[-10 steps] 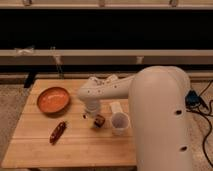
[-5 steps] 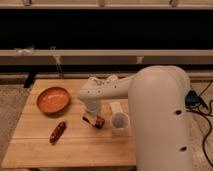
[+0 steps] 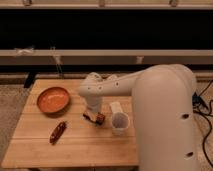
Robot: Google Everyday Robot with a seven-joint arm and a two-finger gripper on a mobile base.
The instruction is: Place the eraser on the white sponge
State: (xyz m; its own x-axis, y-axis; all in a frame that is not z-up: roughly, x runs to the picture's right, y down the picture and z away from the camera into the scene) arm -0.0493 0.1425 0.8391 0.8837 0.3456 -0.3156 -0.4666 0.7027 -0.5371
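Note:
The eraser [image 3: 96, 118], a small dark block with reddish-orange edges, sits at the tip of my gripper [image 3: 93, 116] near the middle of the wooden table [image 3: 90, 147]. It is tilted and just above the tabletop. The gripper hangs down from the big white arm [image 3: 150, 95] and is shut on the eraser. The white sponge [image 3: 115, 107], a small plain white block, lies on the table just right of the gripper and behind the cup. The gripper and eraser are left of the sponge and apart from it.
A translucent whitish cup [image 3: 120, 123] stands right of the eraser, in front of the sponge. An orange bowl [image 3: 53, 99] sits at the back left. A reddish-brown sausage-shaped thing [image 3: 58, 131] lies front left. The arm's bulk covers the table's right side.
The gripper and the eraser have shifted slightly to the right and a little up. The sponge, cup, bowl and sausage have not moved.

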